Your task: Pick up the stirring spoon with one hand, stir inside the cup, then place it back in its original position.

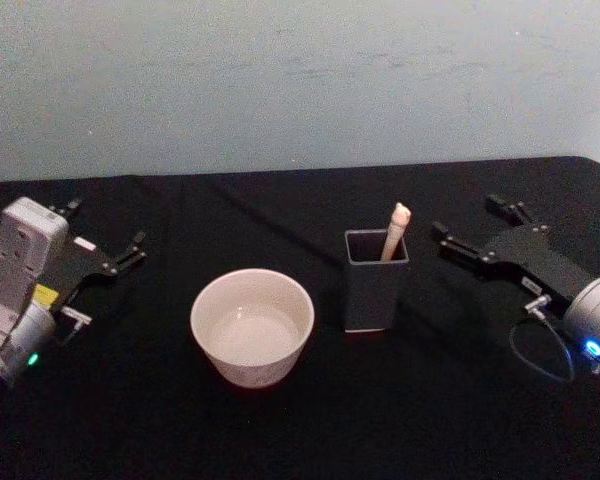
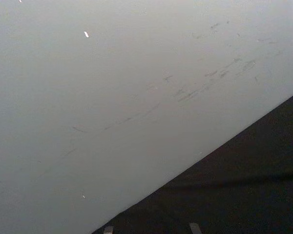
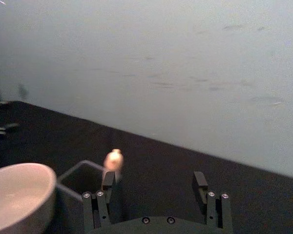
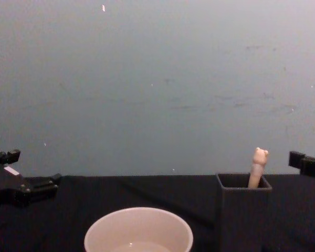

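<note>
Nearest you sits the cup (image 1: pixel 248 372), a wide, round, cream-white bowl shape with a thin rim and a smooth matte wall, standing on the black cloth of the tabletop (image 1: pixel 280 205). Just beyond it and to its right, close but not touching, is the holder (image 1: pixel 370 300), a tall, dark grey, square-sectioned box with flat sides. The stirring spoon (image 1: pixel 395 228) stands inside it, leaning into the far right corner, with only the slim beige handle and its small animal-head knob above the rim. So the pickup has not begun, and that is the step in hand. The left gripper (image 1: pixel 105 225) is parked well off to the left with its fingers apart. The right gripper (image 1: pixel 470 218) sits near the holder's right side, fingers spread and empty, and is the better placed of the two. You will likely need to bring it over the handle, close on it below the knob, then lift straight up to clear the holder's walls. Behind everything runs a plain, pale, scuffed wall (image 1: pixel 300 80).
</note>
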### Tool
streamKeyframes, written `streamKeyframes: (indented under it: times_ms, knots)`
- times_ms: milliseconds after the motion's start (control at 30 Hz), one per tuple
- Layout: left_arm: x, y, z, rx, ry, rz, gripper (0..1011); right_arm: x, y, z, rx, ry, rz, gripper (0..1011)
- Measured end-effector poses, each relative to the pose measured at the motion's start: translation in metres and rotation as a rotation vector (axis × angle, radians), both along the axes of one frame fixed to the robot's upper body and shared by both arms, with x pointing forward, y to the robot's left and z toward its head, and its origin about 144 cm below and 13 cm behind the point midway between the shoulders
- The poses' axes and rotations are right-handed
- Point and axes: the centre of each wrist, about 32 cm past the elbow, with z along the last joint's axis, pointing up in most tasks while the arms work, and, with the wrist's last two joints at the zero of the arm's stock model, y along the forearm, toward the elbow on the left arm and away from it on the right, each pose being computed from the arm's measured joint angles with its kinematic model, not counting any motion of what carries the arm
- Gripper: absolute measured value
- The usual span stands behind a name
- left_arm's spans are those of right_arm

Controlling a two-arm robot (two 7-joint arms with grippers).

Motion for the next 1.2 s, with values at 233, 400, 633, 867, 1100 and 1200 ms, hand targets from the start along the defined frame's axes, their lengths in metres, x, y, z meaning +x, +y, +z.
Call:
streamKeyframes:
  times_ms: [233,400,633,867,1100,1200]
  knots:
    - [0.000,0.000,0.000,0.000,0.000,0.000,1001,0.003,0.011,0.002,0.062,0.060,0.089,1002]
    - [0.000,0.000,0.000,0.000,0.000,0.000,1001,0.012,0.021,0.000,0.075,0.093,0.099,1002]
    - [0.000,0.000,0.000,0.000,0.000,0.000,1001,0.028,0.036,-0.003,0.068,0.116,0.083,1002]
    - [0.000,0.000,0.000,0.000,0.000,0.000,1001,0.039,0.044,-0.005,0.057,0.120,0.077,1000]
    - [0.000,0.000,0.000,0.000,0.000,0.000,1001,0.043,0.048,-0.006,0.048,0.106,0.077,1002]
    - [0.000,0.000,0.000,0.000,0.000,0.000,1001,0.043,0.047,-0.006,0.047,0.105,0.076,1000]
